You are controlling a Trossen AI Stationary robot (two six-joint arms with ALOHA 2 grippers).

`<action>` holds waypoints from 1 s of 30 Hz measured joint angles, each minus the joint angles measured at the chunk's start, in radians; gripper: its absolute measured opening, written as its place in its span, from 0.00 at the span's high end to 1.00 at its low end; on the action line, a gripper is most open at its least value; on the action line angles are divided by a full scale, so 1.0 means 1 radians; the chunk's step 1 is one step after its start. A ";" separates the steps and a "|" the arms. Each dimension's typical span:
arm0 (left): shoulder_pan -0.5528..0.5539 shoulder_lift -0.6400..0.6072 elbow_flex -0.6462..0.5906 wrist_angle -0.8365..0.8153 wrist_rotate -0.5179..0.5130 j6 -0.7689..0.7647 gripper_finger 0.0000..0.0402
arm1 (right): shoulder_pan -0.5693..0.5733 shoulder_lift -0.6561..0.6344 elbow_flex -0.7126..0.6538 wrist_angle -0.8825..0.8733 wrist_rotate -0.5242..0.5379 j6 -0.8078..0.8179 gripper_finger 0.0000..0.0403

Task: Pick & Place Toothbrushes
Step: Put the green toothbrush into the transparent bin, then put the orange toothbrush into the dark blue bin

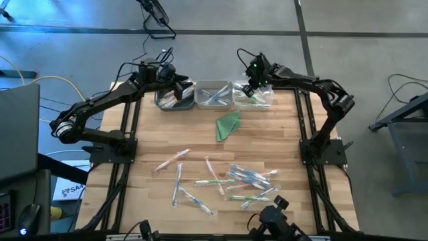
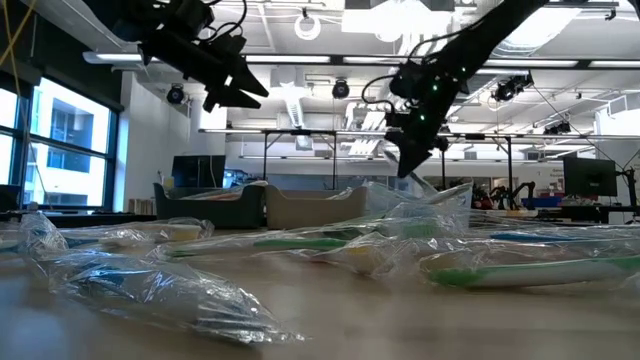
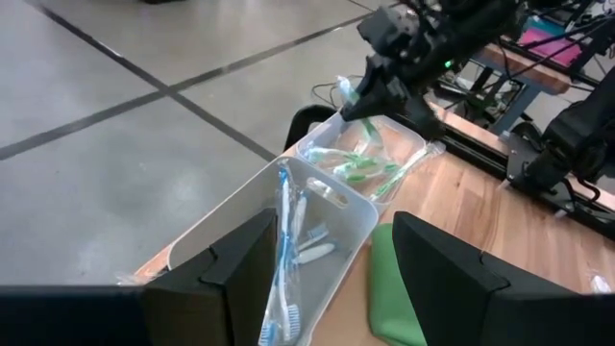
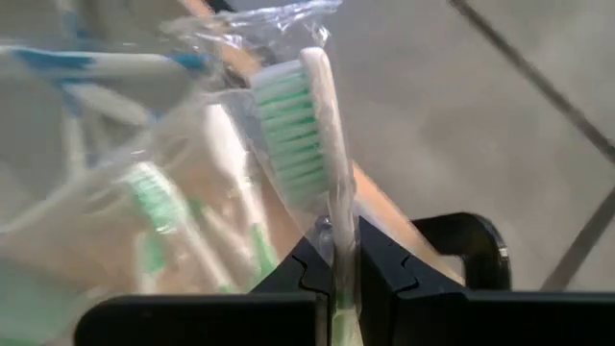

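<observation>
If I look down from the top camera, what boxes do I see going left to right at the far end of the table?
Left pincer open above → grey bin → middle light-grey bin with blue toothbrushes → right clear bin with green toothbrushes, right pincer over it, shut on a green toothbrush.

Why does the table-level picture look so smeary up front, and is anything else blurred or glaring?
Low view: the wrapped toothbrushes nearest the lens are out of focus and their plastic catches glare; the ceiling lights leave both arms as dark silhouettes. Right wrist view: the green-bristled toothbrush pinched in the right gripper is fairly sharp, the bin beyond it soft. High view: evenly lit.
</observation>
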 joint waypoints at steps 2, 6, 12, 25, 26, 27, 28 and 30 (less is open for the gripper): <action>0.000 0.000 0.000 0.000 0.000 0.000 0.49 | -0.002 0.000 -0.031 0.042 0.014 -0.002 0.97; 0.000 0.000 0.000 0.000 0.000 0.000 0.49 | -0.012 0.000 -0.048 0.040 0.017 -0.002 0.97; 0.000 0.000 0.000 0.001 0.000 0.000 0.49 | -0.012 0.000 -0.048 0.024 0.016 -0.021 0.83; 0.000 0.000 0.000 0.000 0.000 0.000 0.49 | 0.026 -0.049 -0.040 0.018 -0.004 -0.028 0.54; 0.000 0.000 0.000 0.000 0.000 0.000 0.49 | 0.036 -0.066 -0.034 0.024 -0.001 -0.028 0.54; 0.000 0.000 0.000 0.000 0.000 0.000 0.49 | 0.045 -0.081 -0.027 0.031 -0.002 -0.028 0.54; 0.000 0.000 0.000 0.000 0.000 0.000 0.49 | 0.055 -0.096 -0.020 0.042 -0.002 -0.028 0.54; 0.000 0.000 0.000 0.001 0.000 0.000 0.49 | 0.075 -0.131 -0.014 0.095 -0.009 -0.028 0.54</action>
